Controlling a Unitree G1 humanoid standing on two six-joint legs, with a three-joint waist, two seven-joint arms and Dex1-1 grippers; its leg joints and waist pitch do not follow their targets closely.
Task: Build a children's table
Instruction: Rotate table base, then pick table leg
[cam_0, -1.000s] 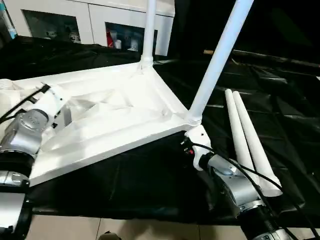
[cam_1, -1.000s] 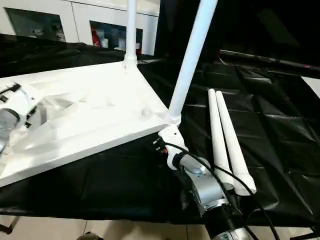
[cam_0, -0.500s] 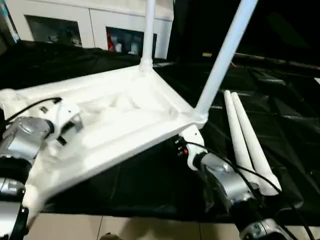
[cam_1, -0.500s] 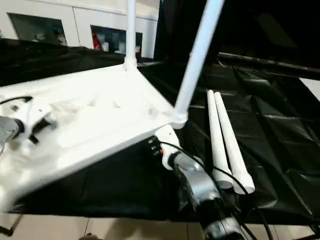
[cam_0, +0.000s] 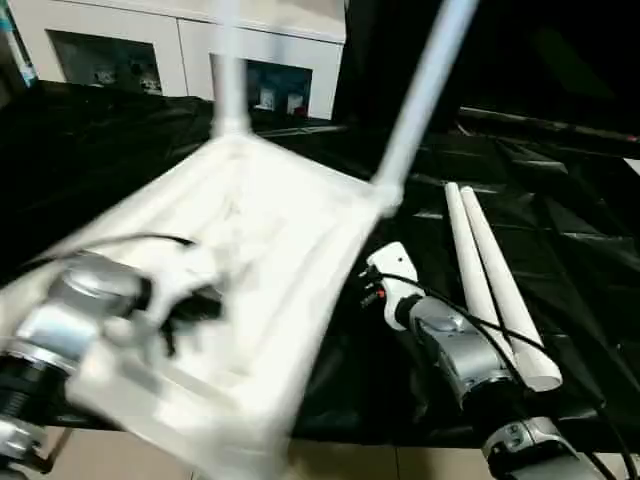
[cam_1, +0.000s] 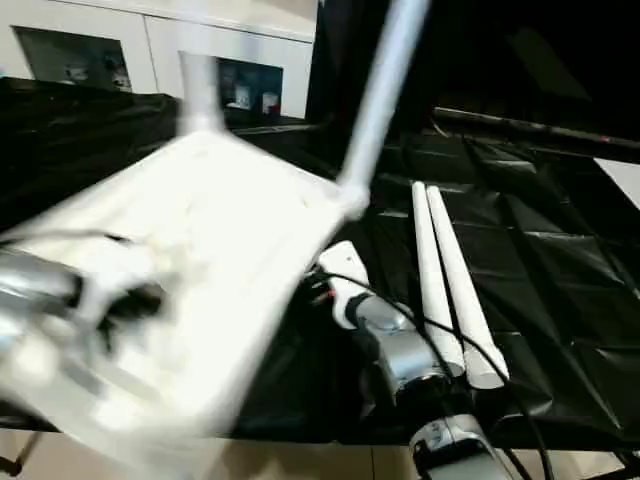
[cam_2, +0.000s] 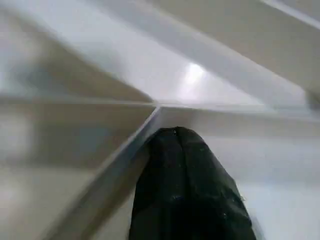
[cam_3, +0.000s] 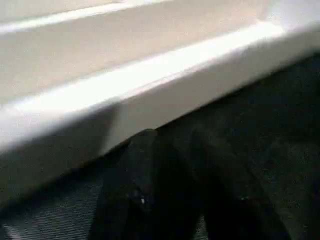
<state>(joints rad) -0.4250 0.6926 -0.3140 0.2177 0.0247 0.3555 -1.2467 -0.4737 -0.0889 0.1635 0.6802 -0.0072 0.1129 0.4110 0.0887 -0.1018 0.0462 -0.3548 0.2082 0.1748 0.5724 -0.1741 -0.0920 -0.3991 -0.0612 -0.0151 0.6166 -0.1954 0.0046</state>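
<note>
The children's table (cam_0: 270, 230) looks light for its bulk: thin, stiff white plastic that a gripper should be able to tip without strain, but smooth and likely slippery. The surest hold is probably a rib on the underside or the rim edge, where two fingers can pinch a thin wall.

It is upside down and swinging round on the black cloth (cam_0: 560, 190) of the work table. Its ribbed underside faces up, and two fitted legs (cam_0: 420, 90) rise from the far corner sockets. Two loose legs (cam_0: 490, 280) lie side by side on the cloth to the right.

The left gripper (cam_2: 185, 145) is over the near left part of the underside, its fingers pressed fully together against a rib junction; whether a rib is pinched I cannot tell. The right gripper (cam_3: 170, 150) sits low beside the near right rim edge, its fingers only slightly parted and clasping nothing visible.
</note>
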